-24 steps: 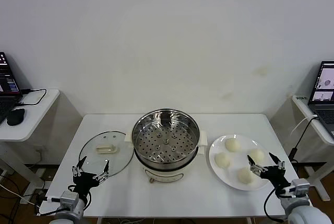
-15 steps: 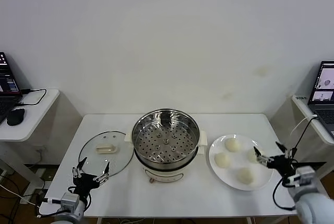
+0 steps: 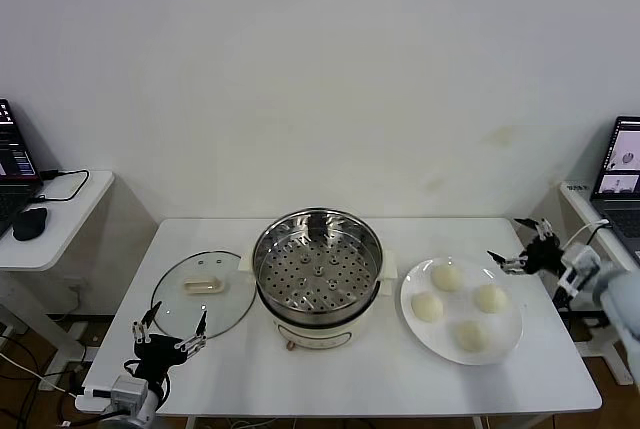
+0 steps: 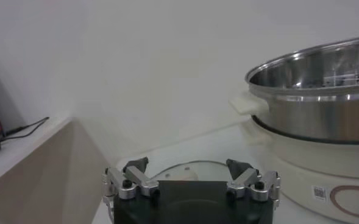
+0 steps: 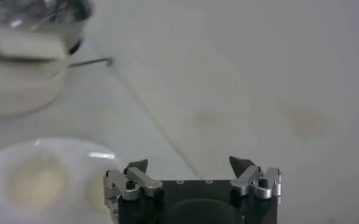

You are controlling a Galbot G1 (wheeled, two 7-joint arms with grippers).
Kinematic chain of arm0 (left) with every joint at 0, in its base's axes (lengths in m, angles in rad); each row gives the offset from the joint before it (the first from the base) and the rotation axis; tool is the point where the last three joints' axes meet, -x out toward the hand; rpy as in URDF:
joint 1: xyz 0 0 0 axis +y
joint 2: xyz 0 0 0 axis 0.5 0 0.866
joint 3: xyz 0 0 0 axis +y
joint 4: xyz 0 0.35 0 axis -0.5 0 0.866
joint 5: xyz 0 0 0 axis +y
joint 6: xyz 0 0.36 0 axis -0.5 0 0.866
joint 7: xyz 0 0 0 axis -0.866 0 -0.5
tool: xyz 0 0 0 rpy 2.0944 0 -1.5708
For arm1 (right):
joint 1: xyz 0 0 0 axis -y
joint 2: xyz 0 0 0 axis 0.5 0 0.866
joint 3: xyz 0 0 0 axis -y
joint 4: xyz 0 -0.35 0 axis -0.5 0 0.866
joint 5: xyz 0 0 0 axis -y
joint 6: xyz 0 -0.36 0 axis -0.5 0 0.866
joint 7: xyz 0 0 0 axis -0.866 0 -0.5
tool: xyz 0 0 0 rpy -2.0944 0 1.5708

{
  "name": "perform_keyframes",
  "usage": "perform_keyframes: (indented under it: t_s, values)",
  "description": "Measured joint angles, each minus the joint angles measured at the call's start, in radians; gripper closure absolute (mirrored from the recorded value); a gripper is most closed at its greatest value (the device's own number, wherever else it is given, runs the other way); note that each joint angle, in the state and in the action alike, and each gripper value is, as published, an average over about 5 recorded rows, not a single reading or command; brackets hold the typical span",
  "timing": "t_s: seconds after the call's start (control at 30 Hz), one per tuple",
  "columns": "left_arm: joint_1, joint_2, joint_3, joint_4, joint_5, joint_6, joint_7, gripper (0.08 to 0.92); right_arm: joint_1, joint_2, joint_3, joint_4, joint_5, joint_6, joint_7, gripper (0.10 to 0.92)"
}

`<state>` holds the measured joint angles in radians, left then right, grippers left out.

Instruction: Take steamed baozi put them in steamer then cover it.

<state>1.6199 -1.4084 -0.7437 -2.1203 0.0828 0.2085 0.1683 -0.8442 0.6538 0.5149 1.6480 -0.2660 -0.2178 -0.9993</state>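
Cream-white steamed baozi point(image 3: 427, 306), smooth, round, four

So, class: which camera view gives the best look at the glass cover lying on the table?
The head view: the whole cover shows flat on the table beside the steamer, its cream handle plain. The left wrist view catches only a sliver of its rim beyond the left tool. The right wrist view shows none of it.

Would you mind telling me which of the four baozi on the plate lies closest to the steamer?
The left-hand baozi, on the plate's side facing the steamer; the other three sit farther right.
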Motion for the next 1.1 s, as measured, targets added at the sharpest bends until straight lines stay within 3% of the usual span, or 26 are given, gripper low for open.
perform_keyframes:
  t_s: [0.5, 1.1]
  values:
    - [-0.001, -0.003, 0.003, -0.007, 0.002, 0.0, 0.003, 0.177, 0.275, 0.055, -0.341, -0.168, -0.267, 0.091, -0.276, 0.203]
    - [0.001, -0.026, 0.001, 0.012, 0.013, -0.006, 0.002, 0.177, 0.413, 0.213, -0.464, -0.397, -0.417, 0.173, -0.283, 0.203]
